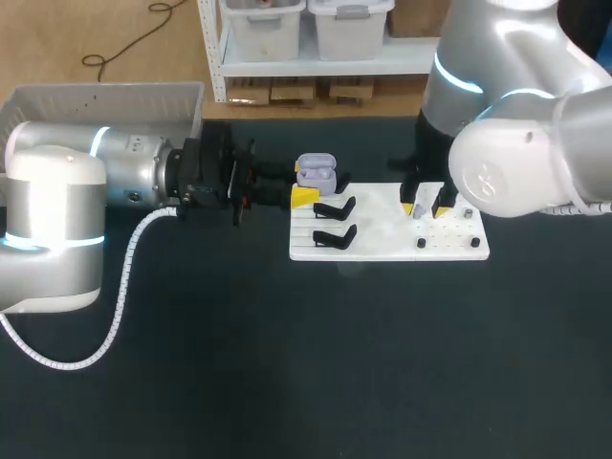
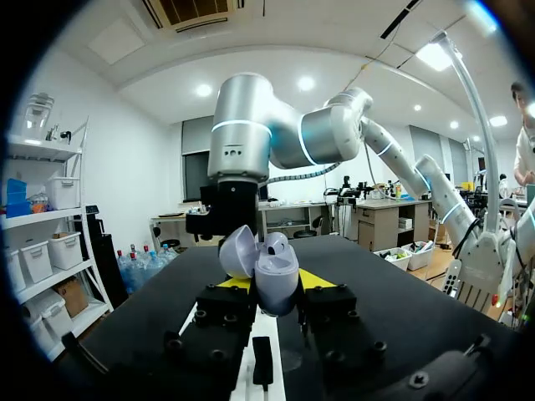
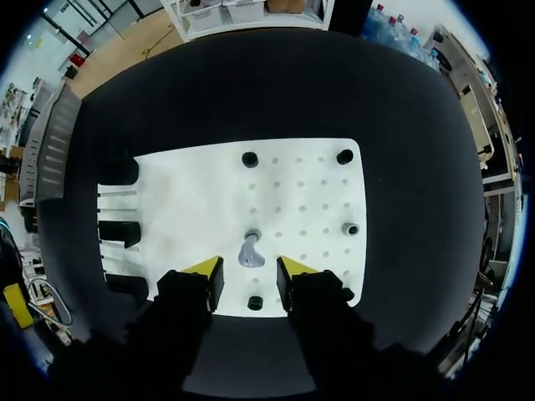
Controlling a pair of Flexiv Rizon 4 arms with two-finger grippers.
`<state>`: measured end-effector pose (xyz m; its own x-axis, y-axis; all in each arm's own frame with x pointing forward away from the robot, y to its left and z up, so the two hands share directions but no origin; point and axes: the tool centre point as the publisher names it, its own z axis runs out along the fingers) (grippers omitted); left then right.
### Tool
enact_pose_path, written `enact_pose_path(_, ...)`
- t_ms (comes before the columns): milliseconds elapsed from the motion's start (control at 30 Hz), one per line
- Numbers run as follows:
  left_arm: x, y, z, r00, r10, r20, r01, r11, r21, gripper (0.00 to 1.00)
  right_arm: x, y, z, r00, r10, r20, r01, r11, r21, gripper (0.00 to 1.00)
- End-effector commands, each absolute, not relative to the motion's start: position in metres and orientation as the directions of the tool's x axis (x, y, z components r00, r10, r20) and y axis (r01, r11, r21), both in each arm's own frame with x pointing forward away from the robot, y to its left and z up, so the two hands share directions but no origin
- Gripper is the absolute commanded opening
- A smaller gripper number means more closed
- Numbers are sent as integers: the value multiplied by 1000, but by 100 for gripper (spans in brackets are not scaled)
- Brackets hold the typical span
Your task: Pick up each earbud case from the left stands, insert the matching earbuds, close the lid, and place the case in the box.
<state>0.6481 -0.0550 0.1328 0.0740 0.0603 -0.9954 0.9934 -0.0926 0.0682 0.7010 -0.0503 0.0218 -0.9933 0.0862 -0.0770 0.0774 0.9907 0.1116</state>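
The left hand grips one open lilac plastic earbud case. The right hand, parted and empty, hangs over one lilac earbud.

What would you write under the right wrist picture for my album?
Open right gripper hovers over a lilac earbud on the white board.

The worktop is just a plain dark matte surface, nothing fancy. A flat white board lies on it, toward the far side and a bit right of the middle, long side running left to right. In the right wrist view the right part of the board is covered in a grid of tiny holes. A few small black pegs stick up from it, spaced well apart near its edges.
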Motion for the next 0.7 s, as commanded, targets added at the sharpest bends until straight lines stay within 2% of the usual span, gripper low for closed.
enact_pose_path(33,648,-55,132,76,58,-995,993,-91,71,0,703,-52,19,-992,97,-85,87,989,121,38)
enact_pose_path(700,648,-55,132,76,58,-995,993,-91,71,0,705,-52,17,-988,120,-100,106,985,139,29)
